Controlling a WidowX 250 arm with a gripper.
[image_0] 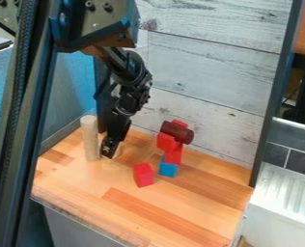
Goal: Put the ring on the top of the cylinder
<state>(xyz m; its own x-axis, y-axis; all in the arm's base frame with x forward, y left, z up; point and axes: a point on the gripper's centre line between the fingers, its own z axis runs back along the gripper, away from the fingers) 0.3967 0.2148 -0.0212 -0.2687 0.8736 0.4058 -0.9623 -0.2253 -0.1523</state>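
Observation:
The gripper [111,145] hangs low over the left rear of the wooden table, its tip close to the table surface. Just left of it a pale wooden cylinder [90,139] stands upright, with a narrow gap between them. A small pale, curved piece [119,150], which may be the ring, shows at the right side of the gripper's tip. Its shape is partly hidden by the gripper, and whether it is held cannot be told. The top of the cylinder bears nothing.
Right of the gripper, red blocks [173,154] stand stacked on a blue block [168,167], topped by a dark red cylinder [177,132] lying sideways. A single red block [143,174] sits in front. A whitewashed plank wall [210,82] bounds the table [181,212] behind.

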